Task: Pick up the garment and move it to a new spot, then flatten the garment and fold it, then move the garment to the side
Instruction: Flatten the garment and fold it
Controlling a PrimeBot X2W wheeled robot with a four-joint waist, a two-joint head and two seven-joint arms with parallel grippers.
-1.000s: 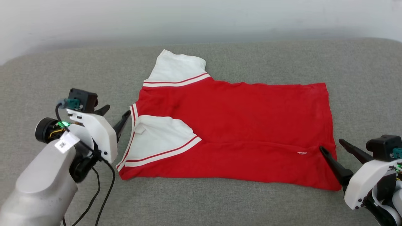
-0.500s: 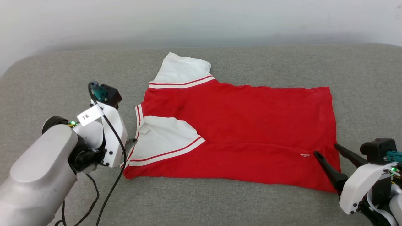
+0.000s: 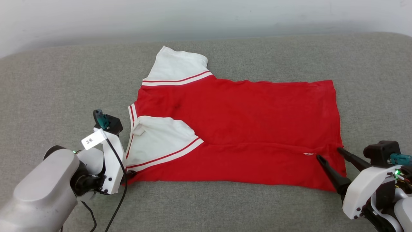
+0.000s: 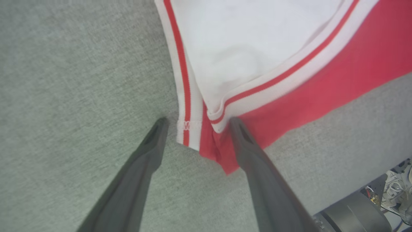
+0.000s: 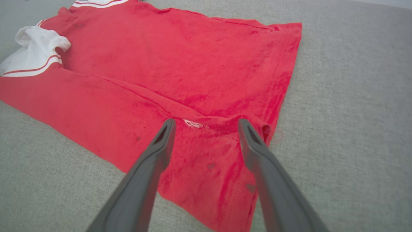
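The garment (image 3: 244, 125) is a red shirt spread on the grey cushion, its near edge folded over and one white sleeve (image 3: 157, 141) lying on top. A second white sleeve (image 3: 177, 66) sticks out at the far side. My left gripper (image 4: 198, 121) is open and points down, its fingers straddling the near-left corner where the striped trim (image 4: 185, 96) ends. In the head view its white wrist housing (image 3: 111, 164) hides most of the fingers. My right gripper (image 3: 329, 153) is open over the near-right hem corner, with the fold seam (image 5: 193, 124) between its fingertips and no cloth pinched.
The grey cushion (image 3: 225, 209) stretches wide on all sides of the shirt. A pale wall (image 3: 193, 19) stands behind it. A black cable (image 3: 117, 199) hangs from my left wrist. The cushion's near edge and the robot's base (image 4: 354, 216) show beyond it.
My left gripper has swung from beside the collar down to the shirt's near-left corner and turned downward. My right gripper has edged inward over the hem corner. The camera has shifted slightly.
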